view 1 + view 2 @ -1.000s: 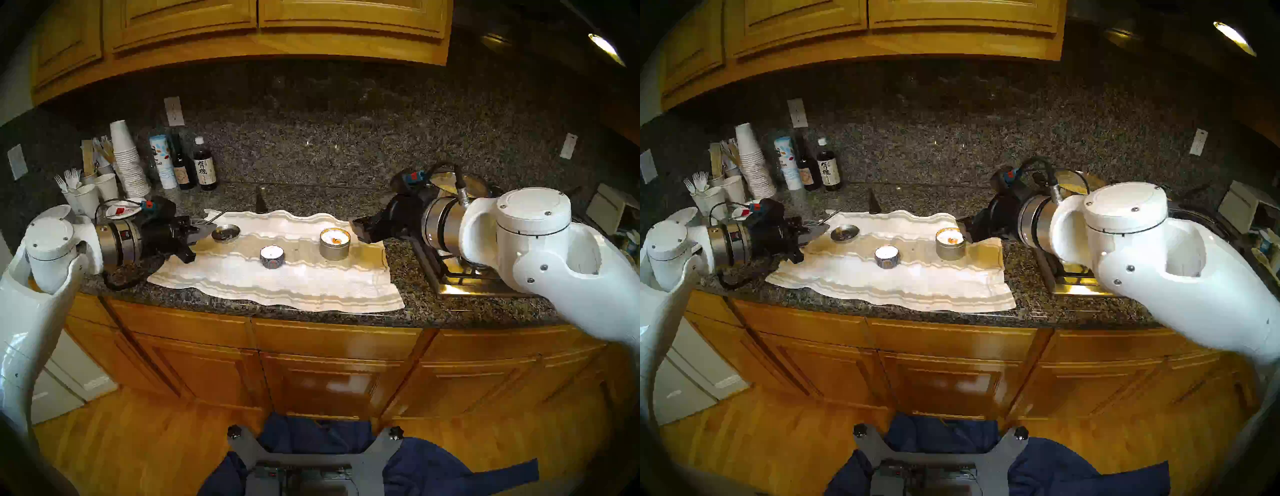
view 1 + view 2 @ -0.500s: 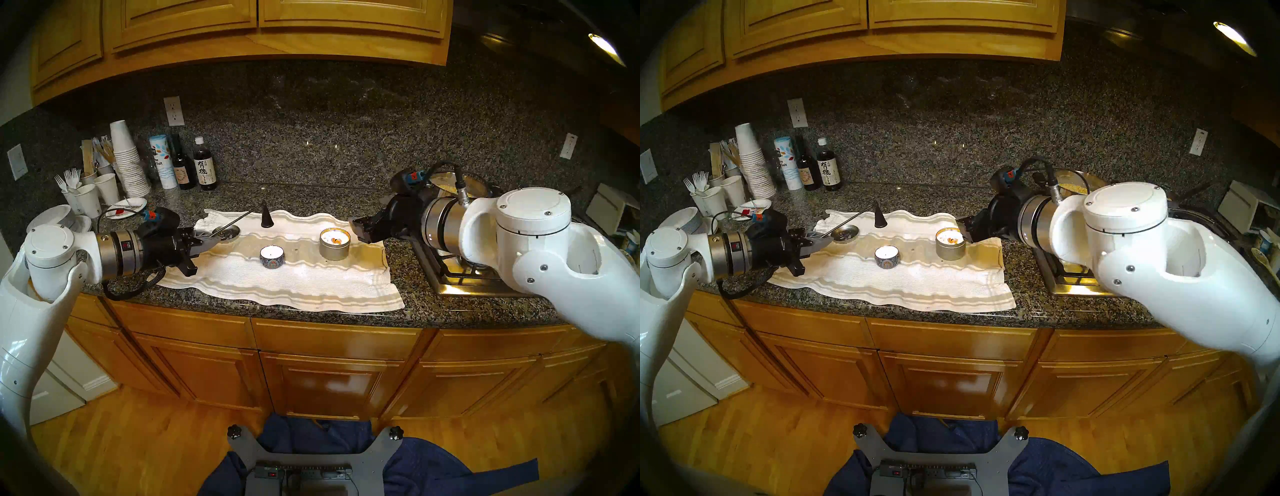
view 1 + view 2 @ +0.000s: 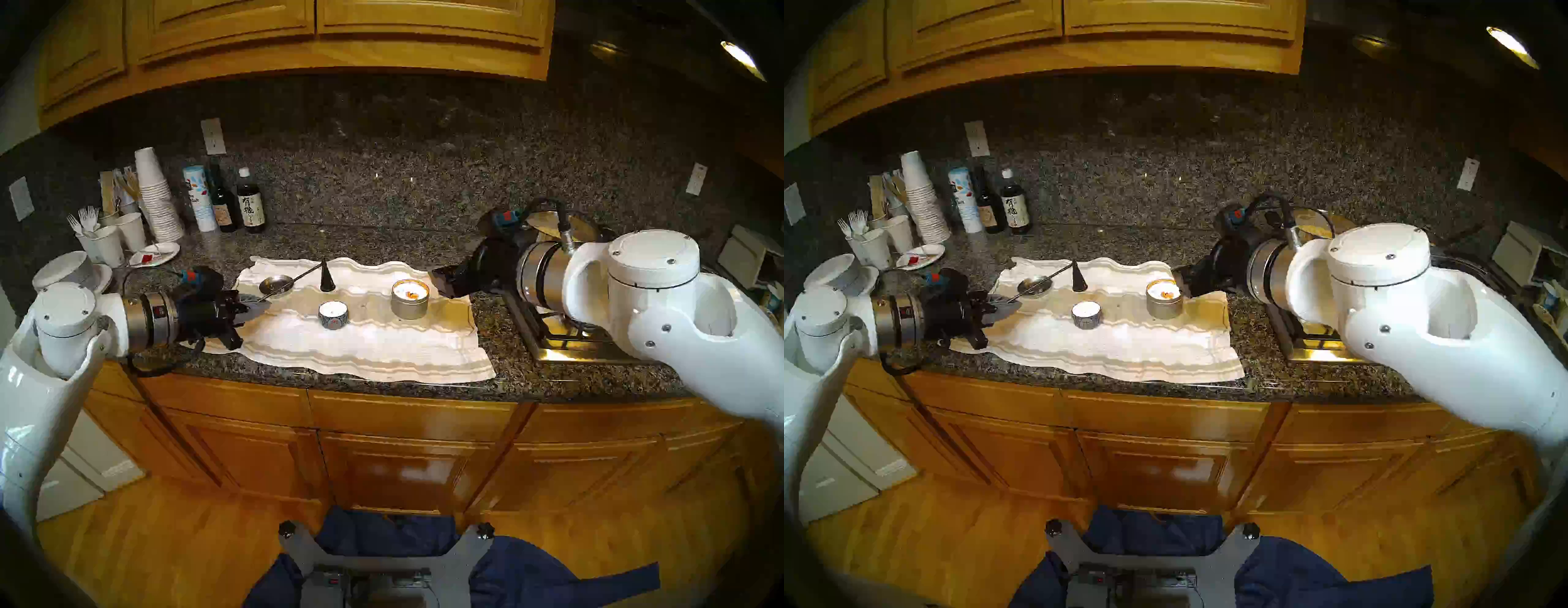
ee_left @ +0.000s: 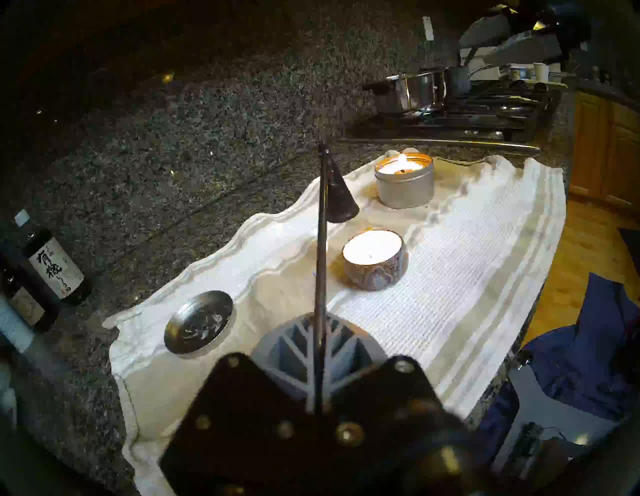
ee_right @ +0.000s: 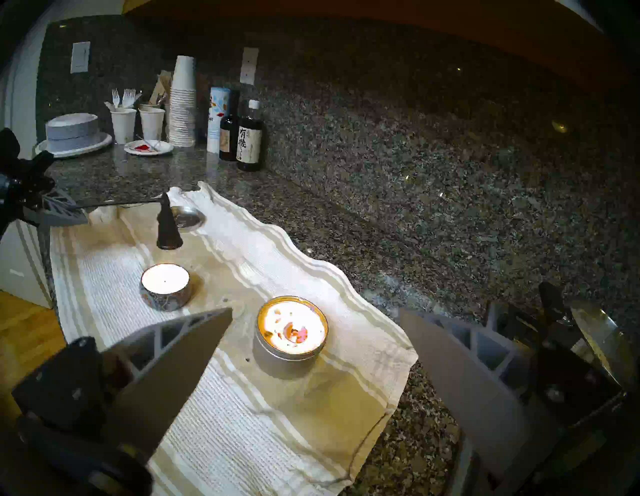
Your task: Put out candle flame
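Note:
A silver tin candle burns with a small flame at the right of a white towel. A smaller candle in a patterned tin stands at the towel's middle; I cannot tell whether it is lit. My left gripper is shut on the thin rod of a candle snuffer. The snuffer's black cone hangs mouth down just behind the small candle, and it also shows in the left wrist view. My right gripper is open and empty, just right of the silver tin.
A small metal dish lies on the towel's left, under the rod. Paper cups, bottles and plates crowd the back left. A stove with a pan is at the right. The counter's front edge is close.
My left gripper has moved toward the counter's front and a little right with the snuffer. The cone has come from the towel's rear edge to just behind the small candle. The right arm has not moved.

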